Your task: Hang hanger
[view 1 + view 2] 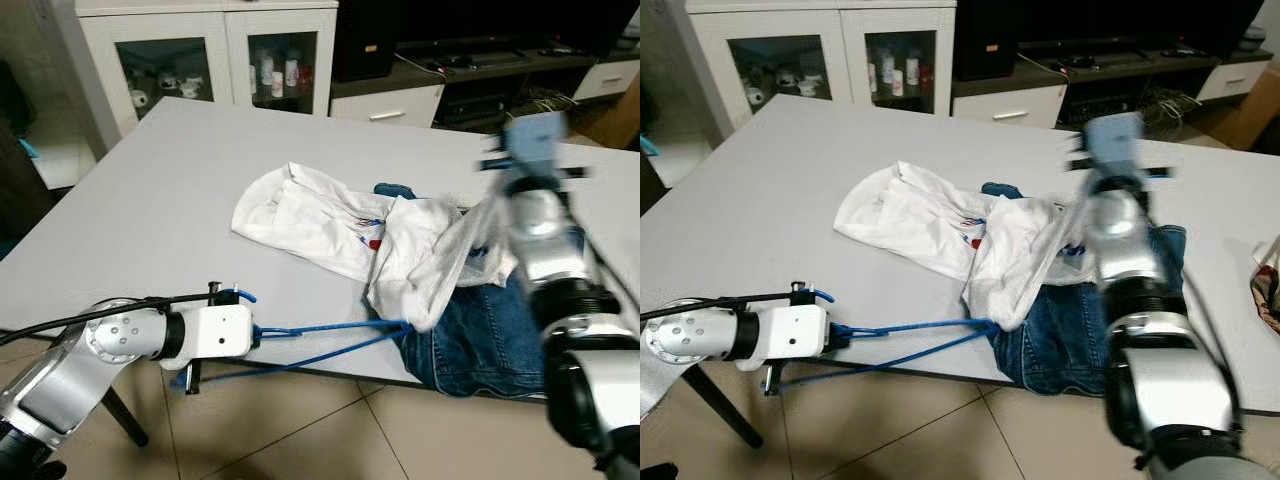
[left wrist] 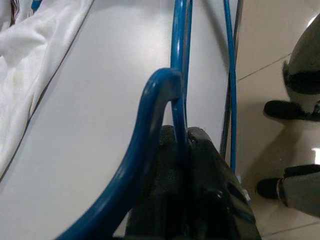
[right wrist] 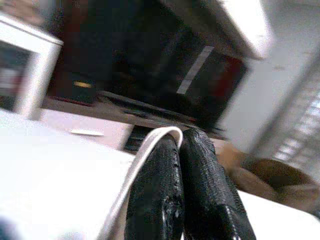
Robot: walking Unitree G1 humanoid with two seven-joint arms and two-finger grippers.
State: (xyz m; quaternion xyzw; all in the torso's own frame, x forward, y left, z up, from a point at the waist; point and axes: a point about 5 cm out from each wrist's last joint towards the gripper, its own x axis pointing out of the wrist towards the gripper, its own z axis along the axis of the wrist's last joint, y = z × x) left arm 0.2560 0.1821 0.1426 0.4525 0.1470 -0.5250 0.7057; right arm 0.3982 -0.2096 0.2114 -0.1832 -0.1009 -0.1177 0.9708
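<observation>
Blue hanger (image 1: 330, 335) in left gripper (image 1: 262, 333)

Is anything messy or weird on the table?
Yes. A white shirt lies crumpled over blue jeans that droop off the table edge. The left hand grips a blue hanger in front of the shirt; the right hand pinches white cloth.

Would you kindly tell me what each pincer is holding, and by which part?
The left pincer grips the blue hanger near its hook; the right pincer pinches an edge of the white shirt.
</observation>
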